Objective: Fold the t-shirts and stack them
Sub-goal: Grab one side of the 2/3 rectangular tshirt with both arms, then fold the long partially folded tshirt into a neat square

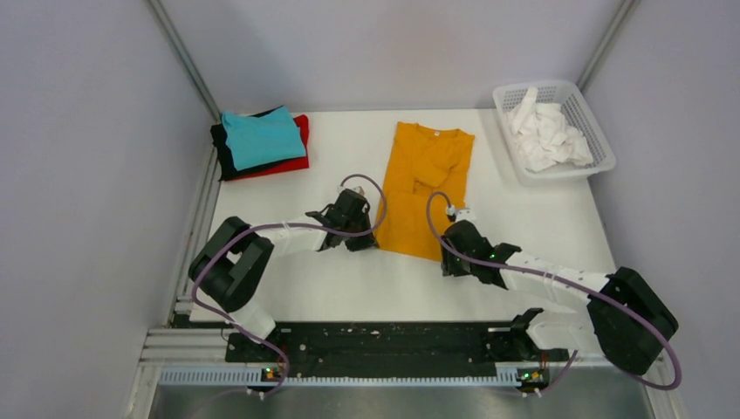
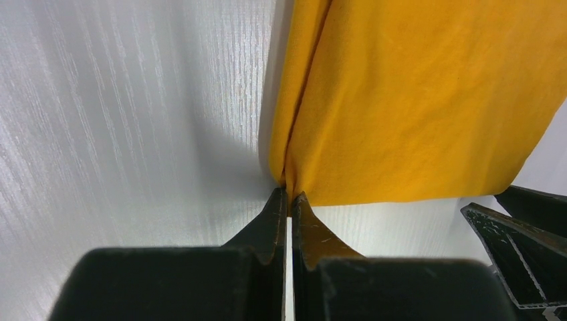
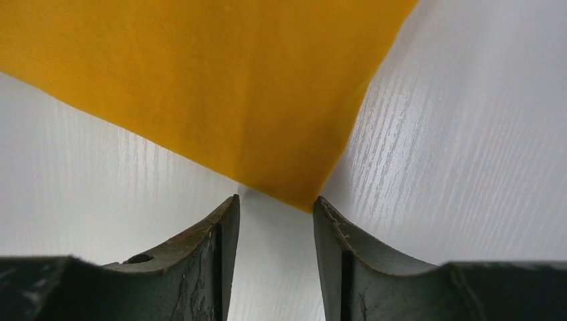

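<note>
The orange shirt (image 1: 426, 188) lies flat in the middle of the surface (image 1: 349, 288). Its long side runs from near to far, with the neck at the far end and the bottom edge at the near end.

The left fingers (image 2: 275, 217) are shut tight on the near left corner of the shirt, and the cloth bunches up right at their tips. The right fingers (image 3: 224, 231) sit at the near right corner. They are apart, with the corner's point between the tips, close to one of them, and they do not pinch it yet.

So each arm has its own corner, and the rest of the shirt stretches away from both toward the far side. I think the next move is to close the right fingers, then drag the shirt by its bottom corners toward the near side.

The pile (image 1: 262, 140) of folded shirts waits at the far left, well apart.
</note>
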You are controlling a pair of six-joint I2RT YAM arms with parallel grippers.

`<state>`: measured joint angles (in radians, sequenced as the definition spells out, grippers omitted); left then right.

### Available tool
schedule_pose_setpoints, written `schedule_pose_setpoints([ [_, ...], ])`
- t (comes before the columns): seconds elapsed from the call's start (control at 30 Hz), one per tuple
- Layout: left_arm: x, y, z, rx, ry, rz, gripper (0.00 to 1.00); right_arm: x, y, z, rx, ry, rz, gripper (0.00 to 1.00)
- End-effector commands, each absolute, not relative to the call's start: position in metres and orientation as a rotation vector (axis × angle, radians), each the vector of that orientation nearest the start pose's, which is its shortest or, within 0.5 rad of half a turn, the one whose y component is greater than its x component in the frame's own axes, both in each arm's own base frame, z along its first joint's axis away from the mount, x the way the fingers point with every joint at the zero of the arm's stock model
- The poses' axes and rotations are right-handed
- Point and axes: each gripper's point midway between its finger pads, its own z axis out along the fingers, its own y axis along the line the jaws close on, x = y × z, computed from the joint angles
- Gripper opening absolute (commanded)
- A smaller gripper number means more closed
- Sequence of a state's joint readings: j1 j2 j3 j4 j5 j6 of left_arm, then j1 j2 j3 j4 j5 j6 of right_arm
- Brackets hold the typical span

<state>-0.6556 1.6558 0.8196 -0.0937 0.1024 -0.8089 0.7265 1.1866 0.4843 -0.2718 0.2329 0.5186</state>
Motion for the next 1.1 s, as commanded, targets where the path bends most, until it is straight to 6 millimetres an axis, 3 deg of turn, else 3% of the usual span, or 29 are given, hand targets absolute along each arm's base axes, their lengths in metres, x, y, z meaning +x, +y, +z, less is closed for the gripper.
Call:
schedule_pose_setpoints([
  [0.0,0.247,-0.243,-0.004,-0.178,2.74,-0.534,0.0,0.212,0.168,0.018,-0.196,2.491,0.249,0.41],
  [0.17,0.249,-0.24,0.001,-0.19,2.715,-0.52,0.0,0.212,0.172,0.019,-0.186,2.496,0.277,0.04],
  [0.2,0.247,-0.238,0.002,-0.195,2.707,-0.523,0.0,0.21,0.173,0.02,-0.188,2.492,0.297,0.0],
  [0.33,0.233,-0.226,0.011,-0.23,2.689,-0.532,0.0,0.185,0.19,0.03,-0.252,2.49,0.499,0.0],
  [0.47,0.196,-0.209,0.01,-0.243,2.711,-0.54,0.0,0.132,0.227,0.043,-0.412,2.492,0.841,0.0],
  [0.6,0.155,-0.177,0.005,-0.266,2.748,-0.437,0.0,0.085,0.236,0.037,-0.521,2.57,0.943,0.0],
  [0.73,0.129,-0.178,0.02,-0.197,2.726,-0.553,0.0,0.062,0.248,0.051,-0.626,2.554,1.027,0.0],
  [0.87,0.134,-0.179,0.045,-0.167,2.625,-0.592,0.0,0.068,0.254,0.072,-0.623,2.489,1.049,0.0],
  [0.97,0.158,-0.187,0.074,-0.165,2.498,-0.617,0.0,0.087,0.252,0.092,-0.571,2.417,0.981,0.0],
  [1.07,0.189,-0.2,0.104,-0.179,2.351,-0.638,0.0,0.12,0.241,0.109,-0.453,2.356,0.847,0.0],
])
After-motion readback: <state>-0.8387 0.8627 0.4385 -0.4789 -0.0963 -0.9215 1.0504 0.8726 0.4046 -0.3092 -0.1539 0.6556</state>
